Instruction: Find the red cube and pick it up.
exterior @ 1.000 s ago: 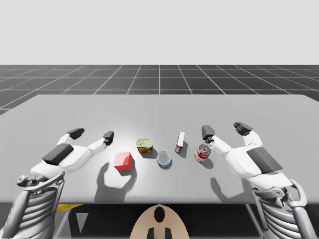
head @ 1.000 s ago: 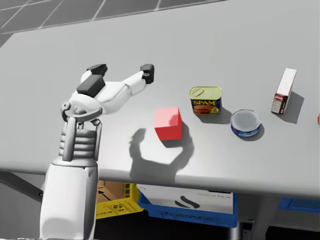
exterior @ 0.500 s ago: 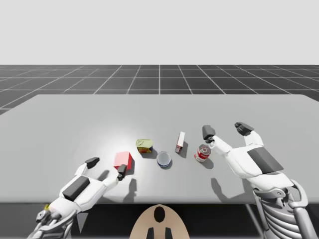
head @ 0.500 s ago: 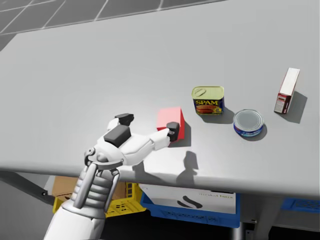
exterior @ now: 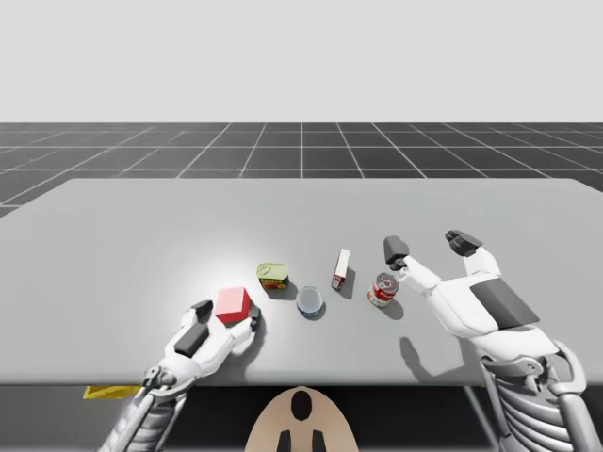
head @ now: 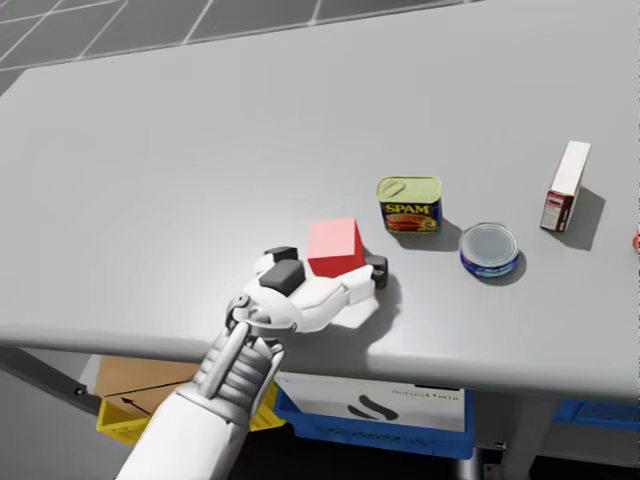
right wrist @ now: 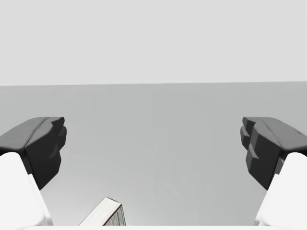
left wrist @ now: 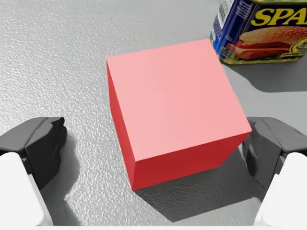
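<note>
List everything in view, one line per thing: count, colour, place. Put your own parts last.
table: one, grey, under everything.
red cube: one, red, near the front edge, between my left gripper's fingers.
rectangular tin: one, blue and yellow, just behind and right of the cube.
flat round can: one, blue with a silver lid, right of the tin.
upright box: one, white and red, behind the flat can.
round can: one, red and white, by my right gripper.
crates under the table: blue crate, yellow crate.
left gripper: open, around the cube.
right gripper: open, above the table.
</note>
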`<control>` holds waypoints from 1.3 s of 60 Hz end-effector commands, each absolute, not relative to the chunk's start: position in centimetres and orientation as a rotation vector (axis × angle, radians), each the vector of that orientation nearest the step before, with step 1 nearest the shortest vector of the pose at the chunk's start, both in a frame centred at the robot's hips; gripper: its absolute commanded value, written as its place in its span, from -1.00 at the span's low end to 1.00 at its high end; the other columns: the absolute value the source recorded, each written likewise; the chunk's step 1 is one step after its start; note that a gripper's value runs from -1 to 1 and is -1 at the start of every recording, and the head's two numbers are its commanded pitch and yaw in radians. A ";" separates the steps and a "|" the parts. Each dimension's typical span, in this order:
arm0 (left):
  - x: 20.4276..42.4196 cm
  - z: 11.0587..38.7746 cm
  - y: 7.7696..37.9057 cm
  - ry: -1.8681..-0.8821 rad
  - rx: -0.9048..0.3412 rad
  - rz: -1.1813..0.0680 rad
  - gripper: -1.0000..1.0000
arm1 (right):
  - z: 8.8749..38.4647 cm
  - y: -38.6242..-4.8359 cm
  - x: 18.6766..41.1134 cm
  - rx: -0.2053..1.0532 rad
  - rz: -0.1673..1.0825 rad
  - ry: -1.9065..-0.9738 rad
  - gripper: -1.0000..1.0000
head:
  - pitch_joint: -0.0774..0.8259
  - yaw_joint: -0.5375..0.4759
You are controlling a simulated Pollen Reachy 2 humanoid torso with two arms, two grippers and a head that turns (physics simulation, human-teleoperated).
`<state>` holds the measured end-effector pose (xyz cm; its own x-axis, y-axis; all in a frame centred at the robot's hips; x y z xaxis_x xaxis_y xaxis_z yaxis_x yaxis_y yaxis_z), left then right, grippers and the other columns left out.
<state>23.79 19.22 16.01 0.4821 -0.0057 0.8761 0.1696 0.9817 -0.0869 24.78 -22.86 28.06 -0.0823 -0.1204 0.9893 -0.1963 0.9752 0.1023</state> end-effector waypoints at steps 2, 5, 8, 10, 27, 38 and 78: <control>24.8 15.1 16.3 -1.050 -0.226 -0.008 -1.00 | 28.1 -22.9 24.7 0.251 0.059 -1.659 -1.00 | 0.82 0.66; 25.0 15.1 16.0 -1.066 -0.208 -0.011 -1.00 | 28.1 -22.8 24.7 0.252 0.060 -1.659 -1.00 | 0.82 0.65; 25.0 15.1 15.8 -1.072 -0.197 -0.008 -0.96 | 28.1 -22.8 24.7 0.253 0.060 -1.659 -1.00 | 0.82 0.65; 25.0 15.1 15.8 -1.077 -0.186 -0.005 -0.80 | 28.1 -22.9 24.7 0.254 0.060 -1.659 -1.00 | 0.82 0.65; 23.8 15.6 15.2 -1.107 -0.161 -0.029 1.00 | 28.1 -22.8 24.7 0.255 0.058 -1.660 -1.00 | 0.73 0.66; 23.7 15.7 15.2 -1.113 -0.159 -0.034 0.98 | 28.1 -22.9 24.7 0.254 0.059 -1.660 -1.00 | 0.34 0.65; 23.1 29.7 17.7 -1.434 -0.063 -0.145 0.98 | 28.1 -23.5 24.8 0.279 0.103 -1.682 -1.00 | -0.11 0.68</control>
<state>23.36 17.32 24.25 0.1242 -0.0426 0.9913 0.1050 0.9940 0.0295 24.75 -23.35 28.11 -0.1048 -0.1218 0.9870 -0.2324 0.9680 0.0947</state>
